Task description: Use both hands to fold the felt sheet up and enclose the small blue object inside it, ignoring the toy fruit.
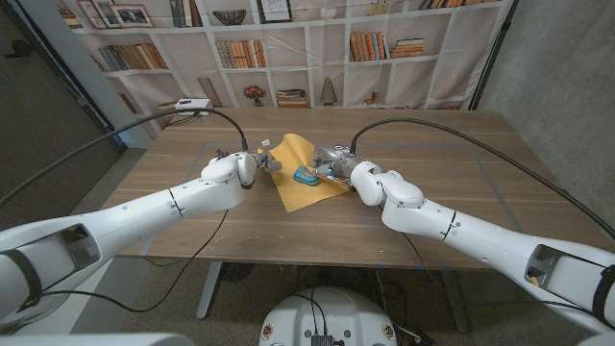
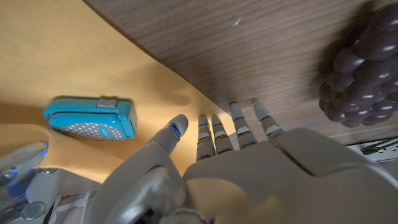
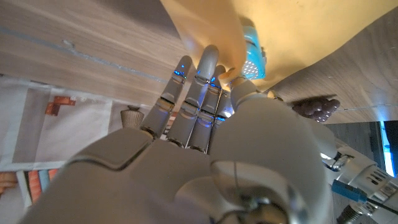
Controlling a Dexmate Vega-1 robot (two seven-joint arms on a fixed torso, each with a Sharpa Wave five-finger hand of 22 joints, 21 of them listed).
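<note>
Because the small blue object (image 1: 306,177) has to end up wrapped, it lies on the felt sheet (image 1: 293,154) between the two sets of fingers, nearer the right hand (image 1: 338,163) than the left hand (image 1: 248,167). In the left wrist view the small blue object (image 2: 91,118) sits on the felt just beyond the thumb tip, flat on its broad face, so either flap could be lifted over it. The felt sheet (image 2: 68,50) lies askew on the bench (image 1: 432,183), its right side raised at the right hand, one corner pointing away from the robot and one side corner towards each hand, which suits a fold from both sides.

The left fingers (image 2: 214,134) reach out straight and apart, their tips at the sheet's edge, some over bare wood; they grasp nothing, and I judge they are placed to slip under that edge. Whether the tips touch the felt I cannot tell.

The right fingers (image 3: 193,93) lie together, extended against the sheet's edge, where the felt (image 3: 205,25) rises in front of them; that side is partly lifted, and they grasp it.

Beyond the left fingers, off the felt, sits the dark toy grape bunch (image 2: 360,68), left alone as the task asks.
</note>
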